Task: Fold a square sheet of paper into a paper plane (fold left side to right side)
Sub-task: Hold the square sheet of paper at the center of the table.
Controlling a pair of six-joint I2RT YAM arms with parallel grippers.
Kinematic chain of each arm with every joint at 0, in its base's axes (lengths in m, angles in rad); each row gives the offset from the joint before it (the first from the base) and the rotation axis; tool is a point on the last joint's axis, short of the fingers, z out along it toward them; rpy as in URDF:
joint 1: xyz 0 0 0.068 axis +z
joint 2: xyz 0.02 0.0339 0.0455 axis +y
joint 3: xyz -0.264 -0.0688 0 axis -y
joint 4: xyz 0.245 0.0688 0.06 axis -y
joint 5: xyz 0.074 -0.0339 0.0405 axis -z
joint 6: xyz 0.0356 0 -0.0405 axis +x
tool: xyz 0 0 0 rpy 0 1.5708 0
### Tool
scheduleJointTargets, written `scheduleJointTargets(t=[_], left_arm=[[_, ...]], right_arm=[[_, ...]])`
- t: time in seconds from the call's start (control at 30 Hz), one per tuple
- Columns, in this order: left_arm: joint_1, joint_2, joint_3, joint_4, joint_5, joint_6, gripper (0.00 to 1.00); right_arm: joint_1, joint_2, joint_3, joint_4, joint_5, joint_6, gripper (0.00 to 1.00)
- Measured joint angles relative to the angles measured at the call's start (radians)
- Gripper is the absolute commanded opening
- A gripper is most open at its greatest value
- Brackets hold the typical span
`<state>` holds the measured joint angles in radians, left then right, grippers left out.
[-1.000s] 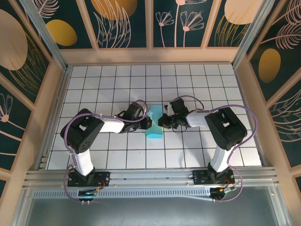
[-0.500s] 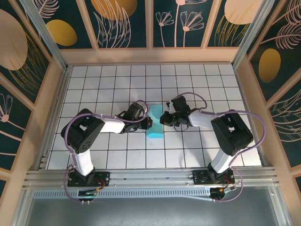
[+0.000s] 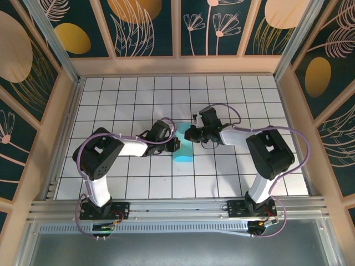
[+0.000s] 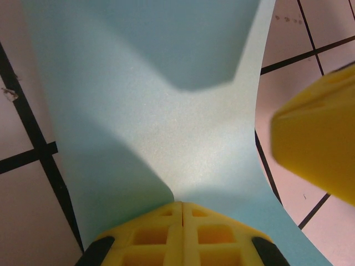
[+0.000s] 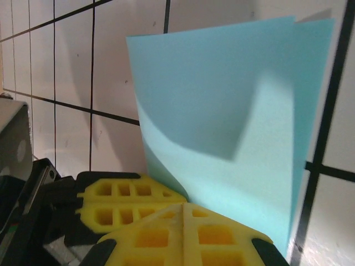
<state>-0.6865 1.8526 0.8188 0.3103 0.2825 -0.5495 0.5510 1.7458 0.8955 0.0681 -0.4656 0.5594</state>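
The square sheet of paper is turquoise and lies folded into a narrow rectangle on the white grid table, mid-table. Its right edge shows two layers in the right wrist view. My left gripper is shut, its tips pressing down on the paper's left edge. My right gripper is also shut, with its tips raised just above the paper near its far right side. The paper curves up a little around the left tips. Nothing sits between either pair of jaws. The two grippers stand close together.
The table is a white tiled grid walled by wooden rails on the left, right and far sides. Purple cables loop over both arms. Open tiles lie all around the paper.
My right gripper has risen and moved toward the far end of the paper, still shut. The left gripper has stayed in place on the paper's left edge.
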Motion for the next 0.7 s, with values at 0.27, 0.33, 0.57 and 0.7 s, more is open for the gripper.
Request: scheduleJointTargets(t=[0.27,0.33,0.57,0.7], left_arm=[[0.0,0.0,0.0,0.0,-0.002,0.0,0.0],[0.0,0.0,0.0,0.0,-0.002,0.0,0.0],[0.0,0.0,0.0,0.0,-0.002,0.0,0.0],[0.0,-0.002,-0.013,0.019,-0.002,0.0,0.0]], right_arm=[[0.007,0.095,0.045,0.029,-0.007,0.004,0.0],[0.007,0.108,0.052,0.032,-0.006,0.004,0.0],[0.007,0.147,0.055,0.034,-0.002,0.004,0.0],[0.007,0.149,0.06,0.028,0.005,0.003,0.0]])
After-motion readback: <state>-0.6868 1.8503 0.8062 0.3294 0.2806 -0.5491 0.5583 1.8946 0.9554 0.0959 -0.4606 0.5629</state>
